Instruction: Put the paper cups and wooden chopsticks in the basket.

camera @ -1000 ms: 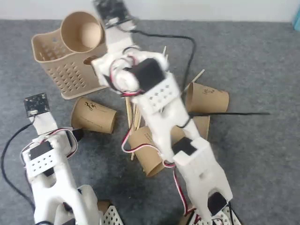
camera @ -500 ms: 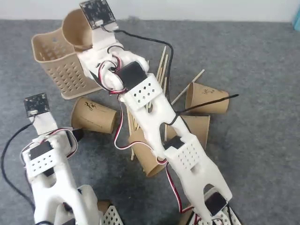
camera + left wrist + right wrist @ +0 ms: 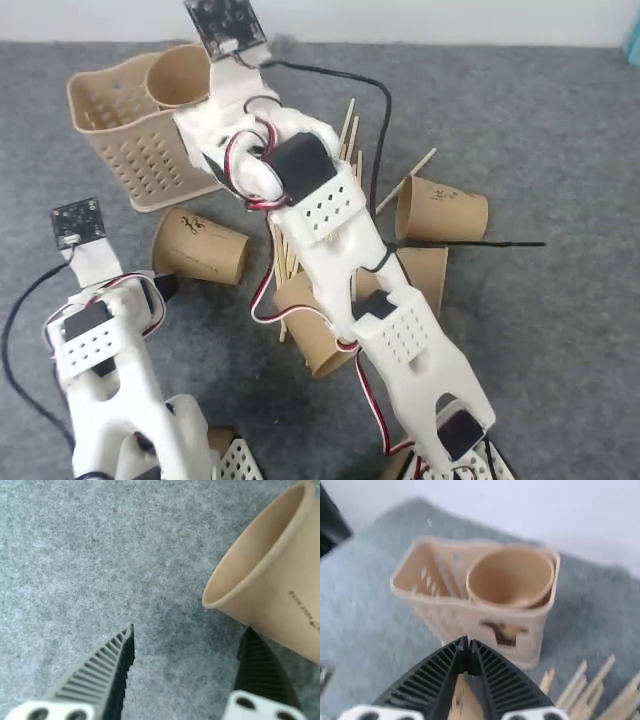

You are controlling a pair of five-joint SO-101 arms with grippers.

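basket [image 3: 135, 160]: beige, slotted, upright | cup 1 [image 3: 178, 80]: brown paper, mouth up inside basket | cup 2 [image 3: 200, 247], cup 3 [image 3: 442, 212], cup 4 [image 3: 427, 270], cup 5 [image 3: 310, 340]: lying on sides | chopsticks [image 3: 349, 130]: loose pile between cup 2 and cup 3

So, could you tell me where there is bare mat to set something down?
The grey mat is bare beyond the rightmost lying cup, and a smaller strip lies left of the basket. The middle is crowded: cups and chopsticks lie under and beside the right arm.
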